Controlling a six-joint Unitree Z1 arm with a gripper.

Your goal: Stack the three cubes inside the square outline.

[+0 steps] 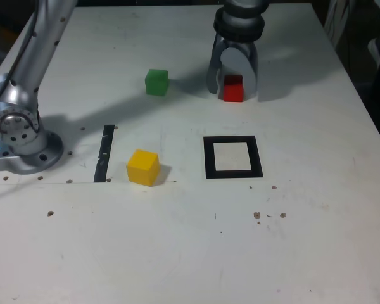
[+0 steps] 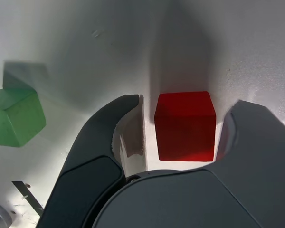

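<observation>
The red cube (image 1: 233,89) (image 2: 185,126) sits on the white table at the back, between the two fingers of my gripper (image 1: 234,94) (image 2: 185,107). The jaws straddle it and stand open, with a narrow gap showing on one side in the wrist view. The green cube (image 1: 157,82) (image 2: 14,116) rests apart, toward the exterior view's left of the gripper. The yellow cube (image 1: 142,166) lies nearer the front. The square outline (image 1: 208,158) has nothing in it and lies in front of the gripper.
A narrow black strip (image 1: 105,152) lies beside the yellow cube, on the exterior view's left. The arm's base (image 1: 22,136) stands at the left edge. Small dark specks and holes dot the table's front half.
</observation>
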